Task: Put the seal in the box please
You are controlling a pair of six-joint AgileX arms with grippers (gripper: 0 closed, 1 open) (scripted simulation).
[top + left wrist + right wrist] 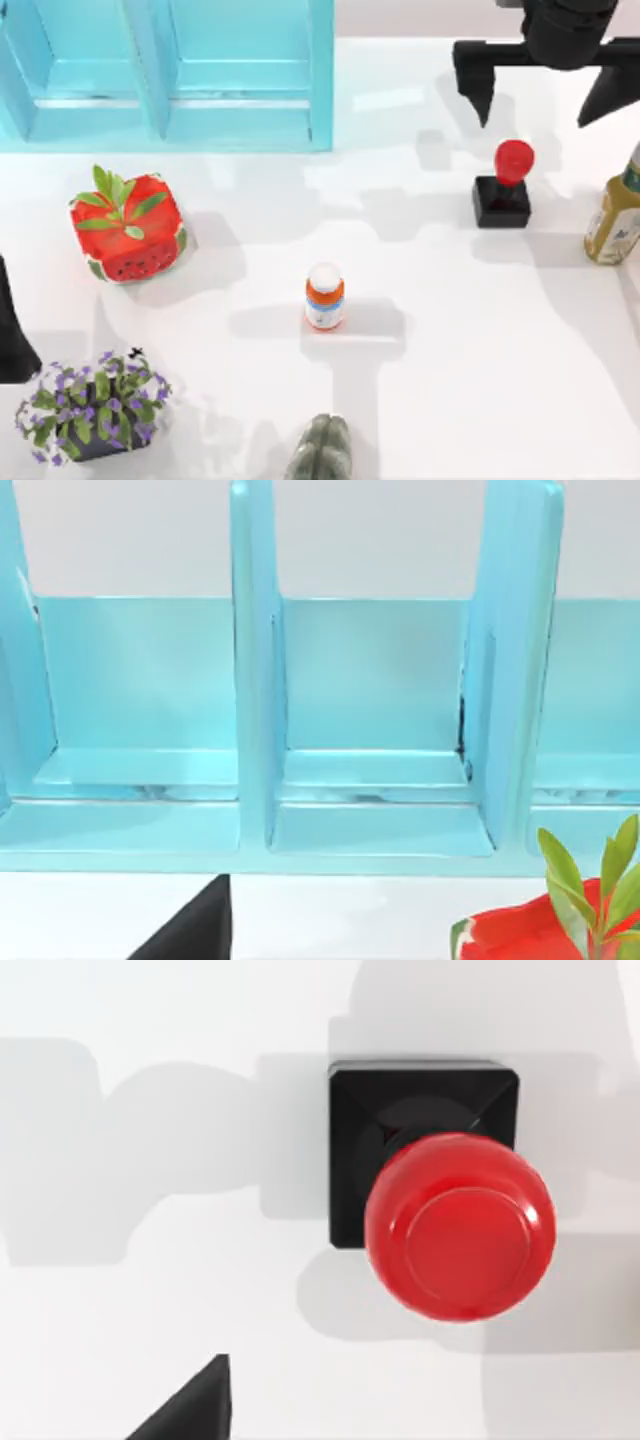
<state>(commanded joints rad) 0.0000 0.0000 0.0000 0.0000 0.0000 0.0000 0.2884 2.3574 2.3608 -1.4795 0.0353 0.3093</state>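
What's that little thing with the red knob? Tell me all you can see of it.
The seal is a small hand stamp: a matte black square block with a glossy red rounded knob on top. It stands upright on the white table toward the right side, with nothing touching it. The right claw hangs open just beyond it, and a yellowish bottle stands apart on its right.

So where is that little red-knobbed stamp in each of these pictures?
Top view: the seal stands on the table's right side, just below the open right gripper.
Left wrist view: not in it; the blue box is.
Right wrist view: the seal seen from above, red knob over black base.
Shared landmark: the white table.
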